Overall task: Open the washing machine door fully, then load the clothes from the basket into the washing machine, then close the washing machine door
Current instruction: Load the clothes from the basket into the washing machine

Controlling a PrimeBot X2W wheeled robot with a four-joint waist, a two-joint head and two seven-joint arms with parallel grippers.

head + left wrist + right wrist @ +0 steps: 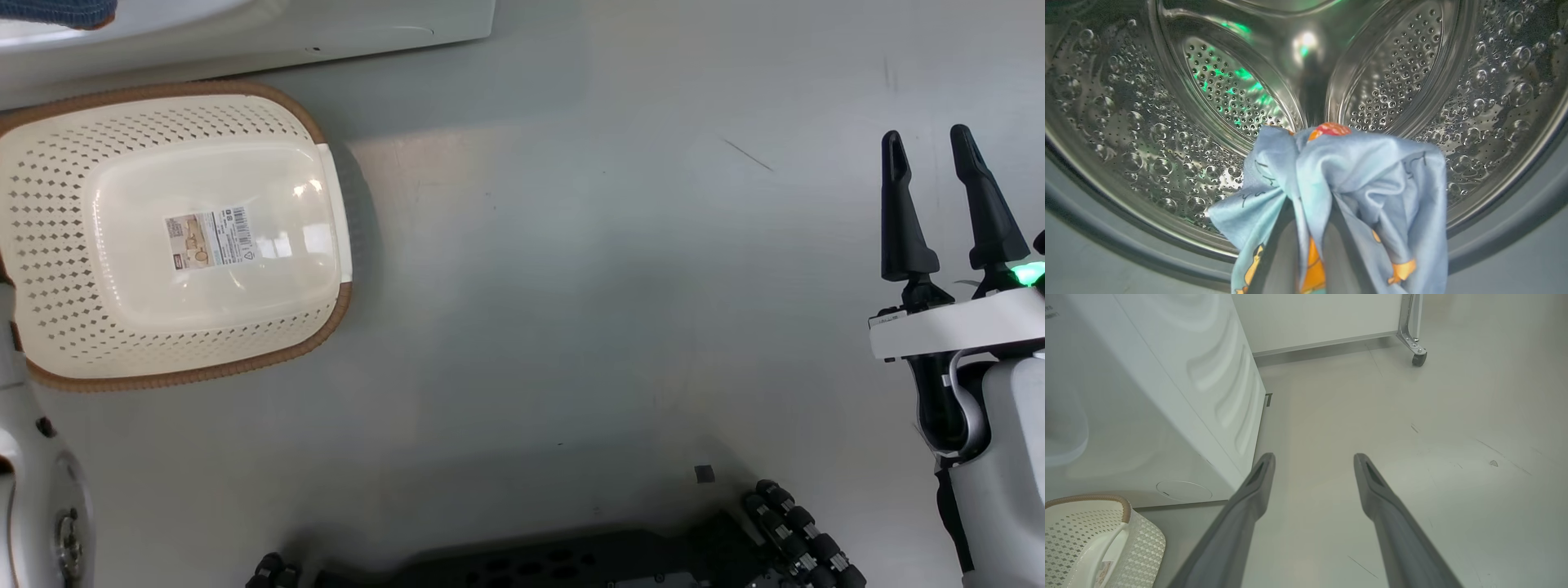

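In the left wrist view my left gripper (pixel 1310 220) is shut on the clothes (pixel 1372 183), a bunched light-blue satin garment with orange figures that bunches around the fingertips. It hangs at the mouth of the washing machine's steel perforated drum (pixel 1147 134), inside the grey gasket (pixel 1106 241). The cream basket (pixel 175 233) with a brown rim stands on the floor at the left, its bottom bare except for a barcode sticker. My right gripper (pixel 931 147) stands open over bare floor at the right, holding nothing. The washing machine door is out of view.
The washing machine's white body (pixel 1167 396) rises just behind the basket (pixel 1086 539). A caster wheel (pixel 1419 359) of a frame stands by the far wall. My dark base (pixel 571 563) fills the near floor, and my pale left forearm (pixel 33 490) sits at the lower left.
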